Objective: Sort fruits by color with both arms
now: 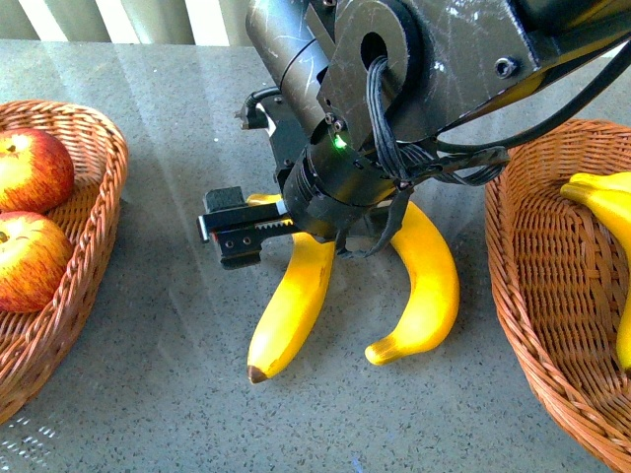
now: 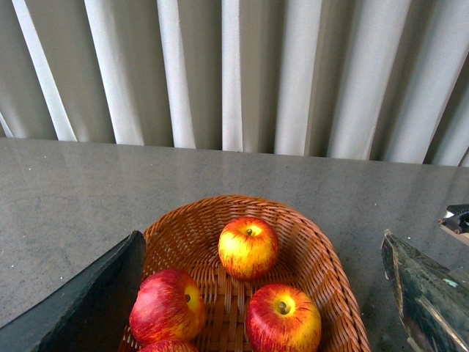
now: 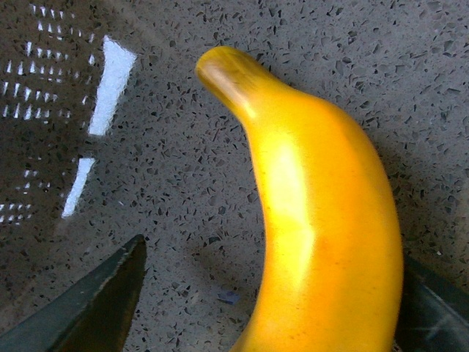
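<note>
Two yellow bananas lie on the grey table: the left banana (image 1: pixel 292 305) and the right banana (image 1: pixel 431 286). My right gripper (image 1: pixel 258 229) hangs low over the left banana's upper end, open. In the right wrist view that banana (image 3: pixel 322 220) lies between the gripper's (image 3: pixel 267 323) spread fingers, closer to one finger (image 3: pixel 432 308). Red-and-yellow apples (image 1: pixel 35 168) (image 1: pixel 30 261) sit in the left wicker basket (image 1: pixel 99 227). My left gripper (image 2: pixel 253 323) is out of the front view; it hovers open over that basket (image 2: pixel 322 257), which holds several apples (image 2: pixel 248 248).
A second wicker basket (image 1: pixel 537 286) at the right holds more bananas (image 1: pixel 606 202). The right arm's black body and cables (image 1: pixel 394 89) cover the table's far middle. Pale vertical curtains (image 2: pixel 234 73) stand behind the table's far edge.
</note>
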Controlling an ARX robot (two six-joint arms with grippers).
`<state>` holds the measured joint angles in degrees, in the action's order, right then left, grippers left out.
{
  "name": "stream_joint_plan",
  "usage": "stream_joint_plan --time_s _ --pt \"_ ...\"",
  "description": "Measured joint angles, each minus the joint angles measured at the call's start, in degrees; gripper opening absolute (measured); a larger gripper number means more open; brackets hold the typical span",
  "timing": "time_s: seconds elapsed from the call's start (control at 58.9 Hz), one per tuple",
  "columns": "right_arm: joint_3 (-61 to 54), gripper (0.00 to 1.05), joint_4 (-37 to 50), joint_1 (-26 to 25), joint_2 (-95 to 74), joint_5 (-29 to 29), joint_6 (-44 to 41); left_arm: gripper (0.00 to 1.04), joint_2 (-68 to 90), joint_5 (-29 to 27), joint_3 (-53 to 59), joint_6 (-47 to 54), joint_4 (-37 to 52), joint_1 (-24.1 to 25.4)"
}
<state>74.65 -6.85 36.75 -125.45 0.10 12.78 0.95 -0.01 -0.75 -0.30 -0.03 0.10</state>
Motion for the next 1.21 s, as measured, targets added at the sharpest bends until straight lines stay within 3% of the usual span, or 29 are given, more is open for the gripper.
stream_joint_plan --time_s 0.17,0.306,0.493,0.646,1.206 --pt "-0.17 0.49 0.02 0.00 0.00 0.13 0.04 0.96 0.00 0.00 0.00 0.02 0.00 0.00" --pt "-1.42 0.34 1.11 -0.04 1.18 -0.44 0.37 0.96 0.00 0.00 0.00 0.02 0.00 0.00" --pt "-4.68 0.33 3.39 -0.57 9.44 -1.86 1.62 0.96 0.00 0.00 0.00 0.02 0.00 0.00" --pt "-10.12 0.33 5.68 -3.93 21.38 -3.54 0.09 0.96 0.00 0.00 0.00 0.02 0.00 0.00" --pt "-28.72 0.33 4.50 -34.03 38.88 -11.61 -13.62 0.96 0.00 0.00 0.00 0.02 0.00 0.00"
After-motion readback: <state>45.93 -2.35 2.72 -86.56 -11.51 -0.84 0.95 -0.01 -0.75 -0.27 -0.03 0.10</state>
